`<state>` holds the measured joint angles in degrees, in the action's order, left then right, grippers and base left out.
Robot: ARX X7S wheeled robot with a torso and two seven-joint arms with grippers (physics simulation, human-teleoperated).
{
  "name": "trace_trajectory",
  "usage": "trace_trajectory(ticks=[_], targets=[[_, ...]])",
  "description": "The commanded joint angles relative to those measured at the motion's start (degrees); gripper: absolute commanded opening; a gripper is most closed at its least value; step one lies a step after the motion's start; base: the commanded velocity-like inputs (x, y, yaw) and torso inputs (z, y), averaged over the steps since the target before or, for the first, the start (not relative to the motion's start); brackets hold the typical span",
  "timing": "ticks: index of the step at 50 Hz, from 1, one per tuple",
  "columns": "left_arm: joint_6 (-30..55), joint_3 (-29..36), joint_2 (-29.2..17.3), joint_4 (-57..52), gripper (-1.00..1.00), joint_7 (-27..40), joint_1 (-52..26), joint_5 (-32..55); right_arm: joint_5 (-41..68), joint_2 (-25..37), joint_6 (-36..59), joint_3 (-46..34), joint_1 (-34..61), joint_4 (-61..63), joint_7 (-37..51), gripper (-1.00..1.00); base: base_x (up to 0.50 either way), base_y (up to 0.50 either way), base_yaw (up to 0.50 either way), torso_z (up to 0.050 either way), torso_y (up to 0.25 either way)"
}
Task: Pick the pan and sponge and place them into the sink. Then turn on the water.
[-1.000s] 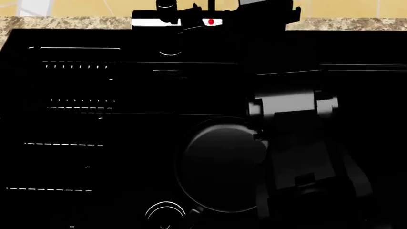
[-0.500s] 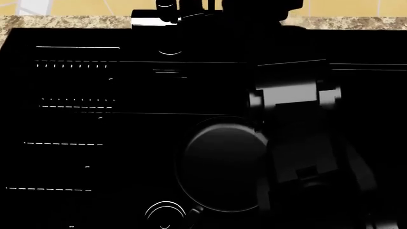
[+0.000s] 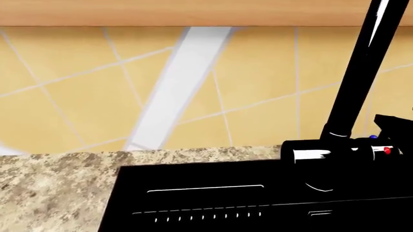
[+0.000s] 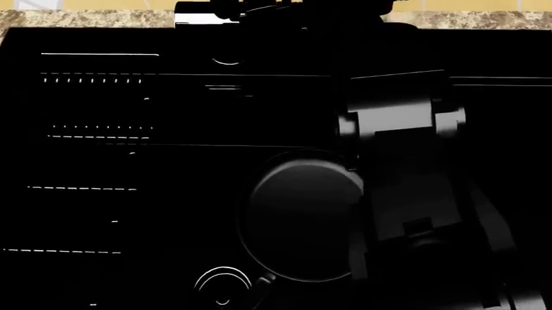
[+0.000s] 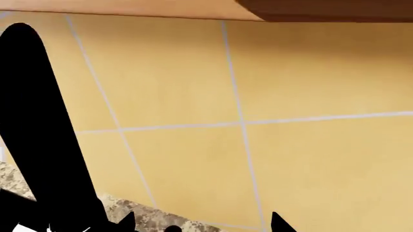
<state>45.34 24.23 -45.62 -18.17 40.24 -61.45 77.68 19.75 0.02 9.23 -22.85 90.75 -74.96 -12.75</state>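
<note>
The black sink (image 4: 86, 161) fills the head view, its ridged drainboard lines on the left. A round dark disc that looks like the pan (image 4: 302, 216) lies in the basin beside my right arm (image 4: 397, 123). That arm reaches to the faucet base (image 4: 194, 19) at the back edge. In the right wrist view my right gripper (image 5: 201, 227) is open with a small dark knob between its tips, and the faucet neck (image 5: 38, 121) stands just beside it. The left wrist view shows the faucet (image 3: 355, 77) and sink (image 3: 258, 212); my left fingers cannot be told from the black. The sponge and water are out of view.
A speckled granite counter (image 3: 51, 188) borders the sink, with a yellow tiled wall (image 3: 258, 87) behind it. A drain ring (image 4: 222, 284) sits at the basin's near end. A wooden cabinet underside (image 5: 322, 7) hangs above the wall.
My right arm has pushed farther toward the faucet base, and the red dot seen a second ago in the head view is now covered. The head view has shifted slightly.
</note>
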Motion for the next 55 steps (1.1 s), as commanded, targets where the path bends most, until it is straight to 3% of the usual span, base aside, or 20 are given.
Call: trace_trajectory(ticks=[1,12,24,42,55], targets=[[1.27,0.14,-0.42,-0.08,1.00,-0.30,-2.76,0.03,-0.40,0.01,0.08,0.10,0.02,-0.03,0.06,1.00,0.00,0.00,0.00,0.004,-0.092],[4.32,-0.86,-1.69,-1.45,1.00,2.25,-8.31,2.75,0.02,0.01,0.01,-0.52,0.19,-0.03,0.15,1.00,0.00,0.00,0.00,0.002,-0.061],[4.25,-1.20,-2.06,-1.10,1.00,2.68,-7.78,3.59,-0.58,0.01,-0.03,0.19,-0.12,-0.03,0.59,1.00,0.00,0.00,0.00,0.000,0.000],[4.49,-1.06,-2.60,-1.51,1.00,3.26,-7.52,3.65,-15.82,0.33,1.26,14.76,-0.94,-0.03,3.67,1.00,0.00,0.00,0.00,0.000,0.000],[4.15,-1.43,-3.51,-1.63,1.00,2.70,-6.99,3.64,-17.69,0.32,1.63,17.11,-1.21,-0.03,3.46,1.00,0.00,0.00,0.00,0.000,0.000]])
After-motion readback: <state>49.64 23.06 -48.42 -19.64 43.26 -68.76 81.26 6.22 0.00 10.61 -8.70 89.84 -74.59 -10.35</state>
